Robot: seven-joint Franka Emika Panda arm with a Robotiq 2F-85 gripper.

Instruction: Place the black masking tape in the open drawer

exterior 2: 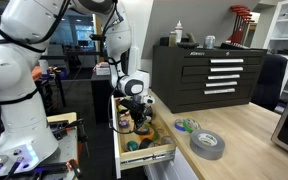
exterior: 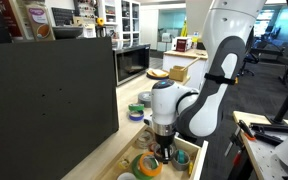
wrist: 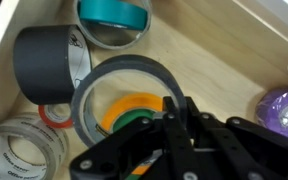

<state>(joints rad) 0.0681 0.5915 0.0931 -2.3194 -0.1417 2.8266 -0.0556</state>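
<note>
My gripper point(wrist: 174, 108) is down inside the open drawer point(wrist: 219, 45), a shallow drawer with pale wooden sides, seen in both exterior views point(exterior: 190, 163) point(exterior 2: 152, 153). The fingers are closed on the wall of the black masking tape point(wrist: 124, 66), a dark ring that hangs under the wrist, low over the drawer floor. Through the ring I see an orange and green roll point(wrist: 134, 108) lying below. In the exterior views the gripper point(exterior: 165, 152) point(exterior 2: 139, 117) hides only part of the tape.
In the drawer lie a wide dark grey roll point(wrist: 44, 65), a teal roll point(wrist: 114, 15), a clear roll point(wrist: 19, 150) and a purple object point(wrist: 281, 108). On the counter sit a wide flat grey roll point(exterior 2: 207, 145) and a small blue roll point(exterior 2: 189, 125). A black tool chest point(exterior 2: 209, 75) stands behind.
</note>
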